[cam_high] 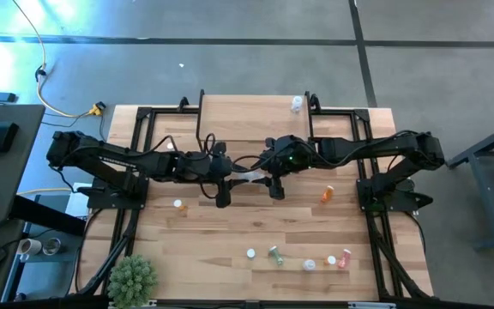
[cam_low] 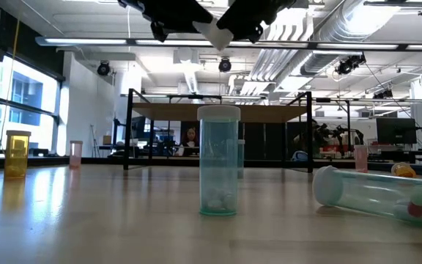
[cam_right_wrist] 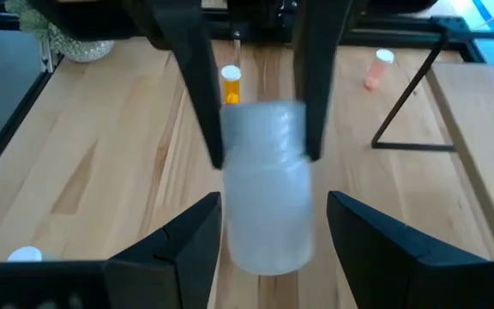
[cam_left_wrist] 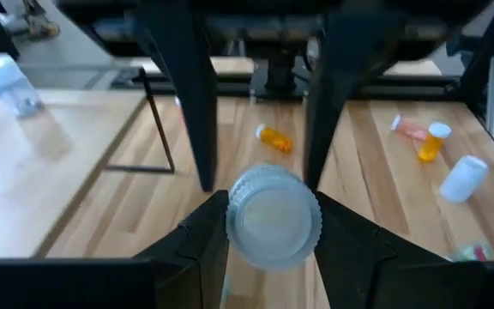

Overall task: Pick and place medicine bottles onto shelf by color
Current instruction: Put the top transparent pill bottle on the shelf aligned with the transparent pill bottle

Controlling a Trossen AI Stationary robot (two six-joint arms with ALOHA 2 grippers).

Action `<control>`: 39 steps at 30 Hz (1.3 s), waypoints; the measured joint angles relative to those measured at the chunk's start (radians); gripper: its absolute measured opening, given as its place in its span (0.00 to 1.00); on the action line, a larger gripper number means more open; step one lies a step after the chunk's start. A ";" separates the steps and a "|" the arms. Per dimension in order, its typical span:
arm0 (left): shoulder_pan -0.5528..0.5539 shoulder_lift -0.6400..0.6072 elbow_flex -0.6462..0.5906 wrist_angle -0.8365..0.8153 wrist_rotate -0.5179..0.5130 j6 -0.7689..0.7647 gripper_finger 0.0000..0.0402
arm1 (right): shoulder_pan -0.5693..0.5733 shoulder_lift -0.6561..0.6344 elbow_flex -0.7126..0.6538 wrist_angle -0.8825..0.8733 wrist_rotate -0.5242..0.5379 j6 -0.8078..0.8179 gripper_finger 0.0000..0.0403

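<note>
Mid-handover above the desk (cam_high: 230, 232): left gripper (cam_high: 222, 199) fingers clench clear bottle (cam_left_wrist: 273, 215), right gripper (cam_high: 276, 190) fingers released around it (next, close right).

a clear bottle (cam_right_wrist: 267, 202) with a white cap (cam_left_wrist: 273, 213) sits between black fingers (cam_right_wrist: 191, 81). an orange bottle (cam_high: 327, 195) lies on the pale wood table (cam_high: 230, 232); the plant (cam_high: 132, 277) is green.
</note>
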 joint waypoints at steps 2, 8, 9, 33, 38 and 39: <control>0.000 0.000 0.000 0.005 -0.007 0.002 0.33 | -0.001 0.000 0.000 -0.007 0.000 0.006 0.51; 0.001 0.000 0.000 0.003 -0.011 0.003 0.33 | -0.001 0.000 0.000 -0.010 0.000 0.007 0.49; 0.001 0.000 0.000 0.004 -0.011 0.003 0.33 | -0.001 0.000 0.000 -0.010 -0.001 0.009 0.48; 0.002 0.000 -0.001 0.041 -0.021 0.020 0.37 | -0.001 -0.002 0.000 -0.006 -0.026 0.059 0.32; 0.002 0.000 -0.001 0.047 -0.010 0.018 0.35 | -0.001 -0.002 0.000 -0.004 -0.027 0.080 0.30; 0.002 0.000 -0.001 0.050 -0.010 0.018 0.35 | -0.001 -0.002 0.000 -0.004 -0.027 0.079 0.29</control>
